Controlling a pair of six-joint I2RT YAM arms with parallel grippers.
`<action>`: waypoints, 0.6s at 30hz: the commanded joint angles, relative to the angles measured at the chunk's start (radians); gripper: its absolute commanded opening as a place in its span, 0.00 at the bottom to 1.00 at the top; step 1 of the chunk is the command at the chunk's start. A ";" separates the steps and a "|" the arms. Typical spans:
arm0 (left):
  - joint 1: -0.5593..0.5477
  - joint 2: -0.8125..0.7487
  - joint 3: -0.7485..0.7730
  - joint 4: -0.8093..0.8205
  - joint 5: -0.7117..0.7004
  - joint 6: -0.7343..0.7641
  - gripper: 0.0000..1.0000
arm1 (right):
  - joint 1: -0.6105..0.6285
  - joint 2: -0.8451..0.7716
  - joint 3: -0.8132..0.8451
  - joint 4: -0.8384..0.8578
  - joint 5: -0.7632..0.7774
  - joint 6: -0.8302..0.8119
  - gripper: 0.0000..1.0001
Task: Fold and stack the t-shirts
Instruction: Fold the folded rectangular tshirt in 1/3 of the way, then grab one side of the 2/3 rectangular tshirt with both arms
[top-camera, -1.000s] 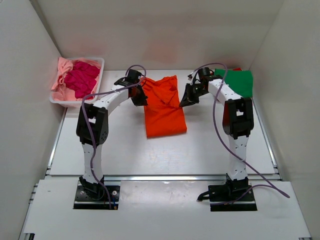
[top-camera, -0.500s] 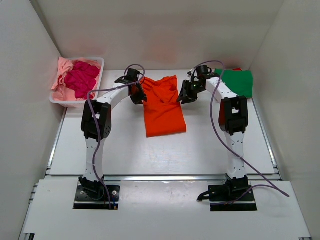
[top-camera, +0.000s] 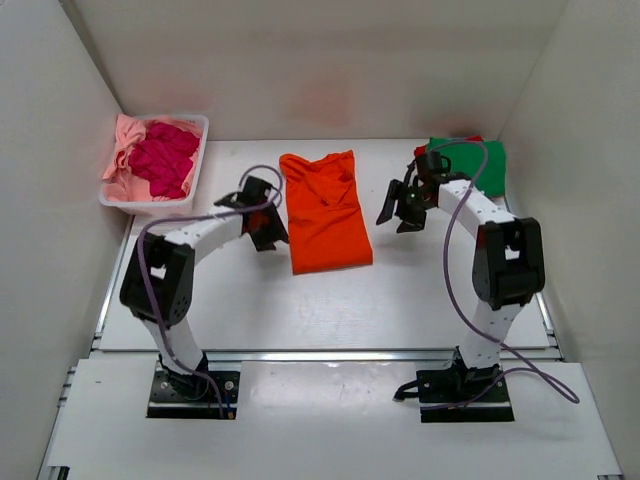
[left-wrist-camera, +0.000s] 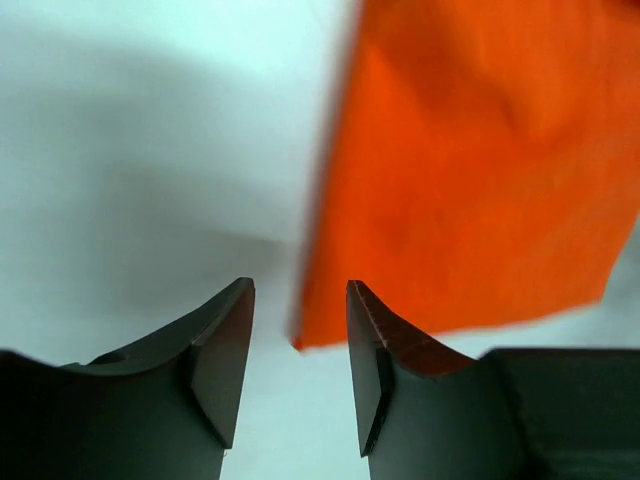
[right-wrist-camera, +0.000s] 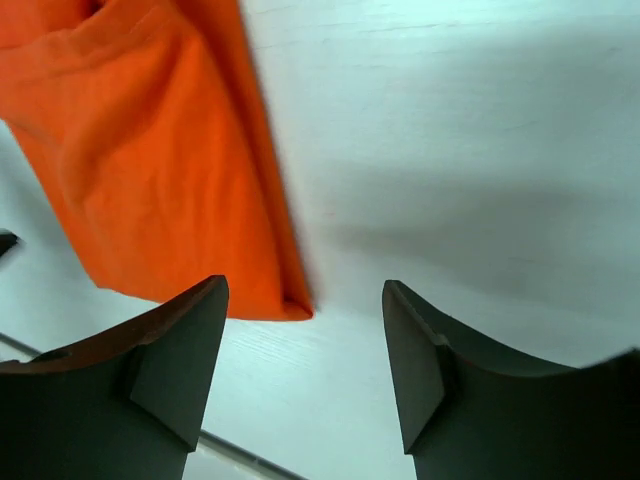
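creased orange t-shirt (top-camera: 325, 215) lies folded into a soft oblong.

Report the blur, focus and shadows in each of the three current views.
Top external: sharp throughout, evenly lit, only faint shadows. Left wrist: the bright orange cloth t-shirt has a smeared edge, while the left tool is crisp. Right wrist: the shirt's edge is mildly blurred, and a grey shadow band crosses the white table.

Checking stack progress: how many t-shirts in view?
5: orange shirt flat mid-table; green shirt far right, red shirt peeking from under it; magenta shirt and light pink shirt in the basket. More may be hidden there.
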 joint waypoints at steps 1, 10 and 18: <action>-0.093 -0.129 -0.171 0.150 -0.022 -0.089 0.53 | 0.087 -0.120 -0.141 0.099 0.082 0.071 0.61; -0.147 -0.249 -0.395 0.314 -0.140 -0.209 0.56 | 0.245 -0.243 -0.404 0.256 0.220 0.243 0.67; -0.180 -0.250 -0.411 0.373 -0.183 -0.266 0.60 | 0.217 -0.280 -0.492 0.356 0.245 0.303 0.67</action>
